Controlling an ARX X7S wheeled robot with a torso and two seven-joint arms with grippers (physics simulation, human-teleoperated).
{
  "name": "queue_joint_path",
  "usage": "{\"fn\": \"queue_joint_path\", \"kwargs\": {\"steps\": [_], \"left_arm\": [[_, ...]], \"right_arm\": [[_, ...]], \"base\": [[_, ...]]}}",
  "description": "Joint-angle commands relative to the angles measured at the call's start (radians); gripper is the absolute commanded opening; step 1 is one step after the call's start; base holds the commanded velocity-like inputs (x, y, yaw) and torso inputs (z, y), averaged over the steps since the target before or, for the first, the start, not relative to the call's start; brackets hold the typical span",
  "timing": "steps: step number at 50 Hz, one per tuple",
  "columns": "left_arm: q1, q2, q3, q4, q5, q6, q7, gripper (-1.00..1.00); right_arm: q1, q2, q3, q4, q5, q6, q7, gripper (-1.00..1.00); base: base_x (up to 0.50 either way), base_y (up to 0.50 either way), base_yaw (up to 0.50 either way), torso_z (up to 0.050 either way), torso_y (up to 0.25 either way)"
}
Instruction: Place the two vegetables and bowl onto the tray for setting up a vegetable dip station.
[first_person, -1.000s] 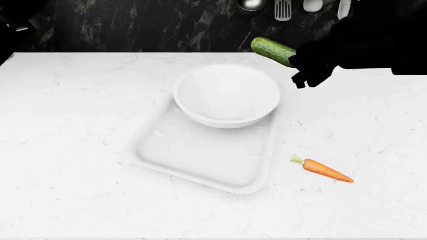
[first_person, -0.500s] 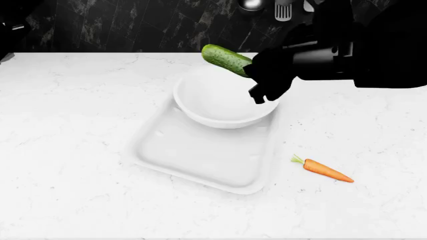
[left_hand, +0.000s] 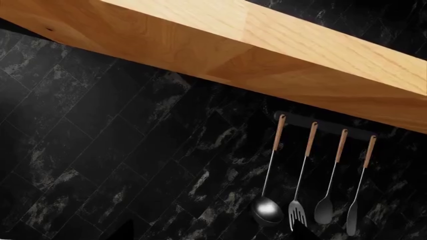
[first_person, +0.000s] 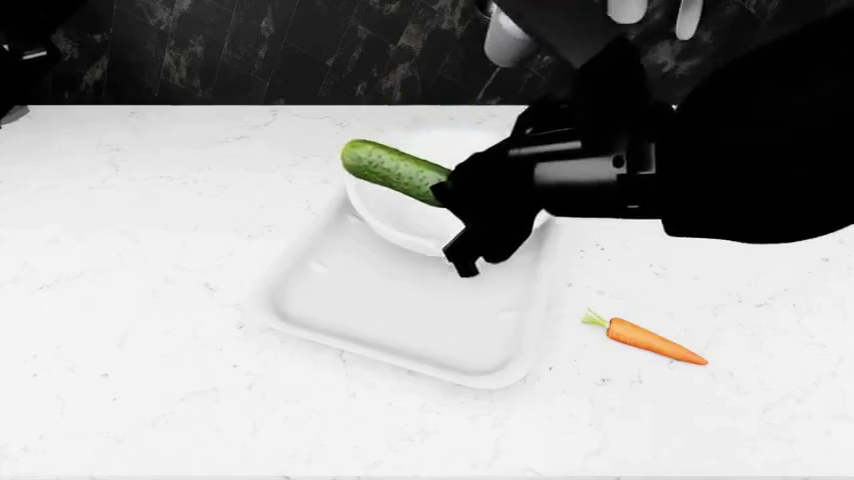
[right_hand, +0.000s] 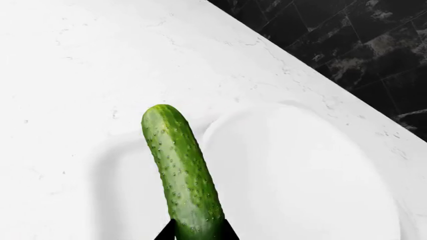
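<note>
My right gripper (first_person: 461, 205) is shut on one end of the bumpy dark green cucumber (first_person: 394, 171), holding it in the air over the white bowl (first_person: 387, 222) and the far part of the white rectangular tray (first_person: 400, 310). In the right wrist view the cucumber (right_hand: 181, 172) sticks out from between the jaws, above the tray (right_hand: 113, 165) and the bowl (right_hand: 300, 175). The bowl rests on the tray's far end, half hidden by my arm. The orange carrot (first_person: 649, 340) lies on the counter right of the tray. My left gripper is only partly in view.
The white marble counter (first_person: 134, 250) ends at a black tiled back wall (first_person: 267, 50). In the left wrist view I see a wooden shelf (left_hand: 267, 55) and several utensils (left_hand: 310, 185) hanging on a rail.
My right arm has swung left and toward me, carrying the cucumber from beyond the bowl's far right rim to over the bowl's left side. Tray, bowl and carrot have stayed put.
</note>
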Motion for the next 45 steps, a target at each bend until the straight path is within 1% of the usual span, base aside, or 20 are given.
{"fn": "queue_joint_path", "kwargs": {"steps": [1, 22, 45], "left_arm": [[-0.001, -0.001, -0.004, 0.001, 0.000, -0.002, -0.001, 1.00], [-0.001, -0.002, -0.012, 0.003, 0.001, -0.005, -0.003, 1.00], [-0.002, 0.003, -0.018, 0.000, -0.002, -0.011, -0.003, 1.00]], "right_arm": [[-0.038, -0.011, -0.004, -0.045, 0.090, -0.034, 0.096, -1.00], [-0.104, -0.010, -0.038, -0.106, 0.166, -0.088, 0.175, -1.00], [-0.182, 0.023, -0.074, -0.148, 0.168, -0.114, 0.212, -1.00]], "base": [[0.00, 0.00, 0.00, 0.000, 0.000], [0.00, 0.00, 0.00, 0.000, 0.000], [0.00, 0.00, 0.00, 0.000, 0.000]]}}
